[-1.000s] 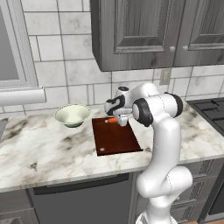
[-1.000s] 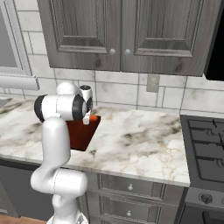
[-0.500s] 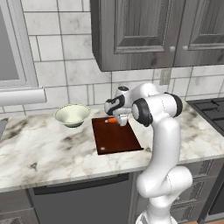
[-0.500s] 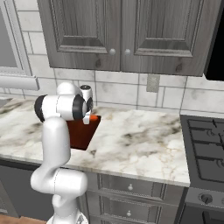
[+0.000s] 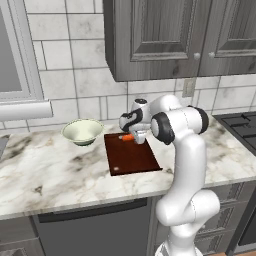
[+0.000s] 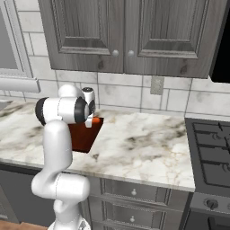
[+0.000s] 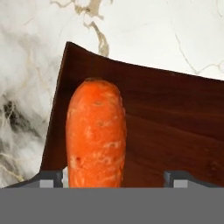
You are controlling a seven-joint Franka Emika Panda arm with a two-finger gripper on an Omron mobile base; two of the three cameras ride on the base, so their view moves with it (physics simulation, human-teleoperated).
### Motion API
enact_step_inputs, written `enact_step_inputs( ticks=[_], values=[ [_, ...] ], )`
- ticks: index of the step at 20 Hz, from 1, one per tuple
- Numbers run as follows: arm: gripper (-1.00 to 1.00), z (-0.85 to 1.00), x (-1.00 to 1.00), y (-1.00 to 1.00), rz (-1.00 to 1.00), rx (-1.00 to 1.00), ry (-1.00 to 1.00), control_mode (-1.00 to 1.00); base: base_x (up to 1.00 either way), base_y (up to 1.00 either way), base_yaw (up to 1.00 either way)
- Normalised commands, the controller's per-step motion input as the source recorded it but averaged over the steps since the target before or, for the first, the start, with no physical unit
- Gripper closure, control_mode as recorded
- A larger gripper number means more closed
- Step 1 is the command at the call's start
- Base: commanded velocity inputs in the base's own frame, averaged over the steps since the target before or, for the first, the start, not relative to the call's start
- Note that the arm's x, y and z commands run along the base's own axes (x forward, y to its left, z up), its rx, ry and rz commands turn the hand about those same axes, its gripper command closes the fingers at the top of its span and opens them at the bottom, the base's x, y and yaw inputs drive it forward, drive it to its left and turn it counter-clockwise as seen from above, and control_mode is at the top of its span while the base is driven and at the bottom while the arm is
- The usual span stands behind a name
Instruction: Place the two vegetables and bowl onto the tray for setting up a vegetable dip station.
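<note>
Carrot (image 7: 96,135) down on tray (image 7: 175,131) at frame centre, gripper (image 7: 114,177) jaws spread wide around it, gripping nothing; bowl (image 5: 82,132) at left on counter, green vegetable unseen.

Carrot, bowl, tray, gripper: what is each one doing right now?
carrot: lying on the tray, between the gripper's fingertips but not pinched.
tray: flat on the counter, holding the carrot.
bowl: upright on the counter, left of the tray, not on it yet.
gripper: open, low over the tray's far end.
cabinet doors: closed.
</note>
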Motion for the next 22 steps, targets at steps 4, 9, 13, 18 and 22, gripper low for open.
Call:
enact_step_inputs(
  ticks=[4, 9, 13, 18, 22],
  values=[
    [-1.00, 0.21, 0.00, 0.00, 0.00, 0.00, 0.00, -1.00, 0.00, 0.00, 0.00],
    [-1.00, 0.24, -0.08, 0.00, 0.00, 0.00, 0.00, -1.00, 0.00, 0.00, 0.00],
    [-1.00, 0.25, -0.16, 0.00, 0.00, 0.00, 0.00, -1.00, 0.00, 0.00, 0.00],
    [-1.00, 0.23, -0.31, 0.00, 0.00, 0.00, 0.00, -1.00, 0.00, 0.00, 0.00],
    [-1.00, 0.30, -0.39, 0.00, 0.02, 0.01, -0.03, -1.00, 0.00, 0.00, 0.00]
  ],
)
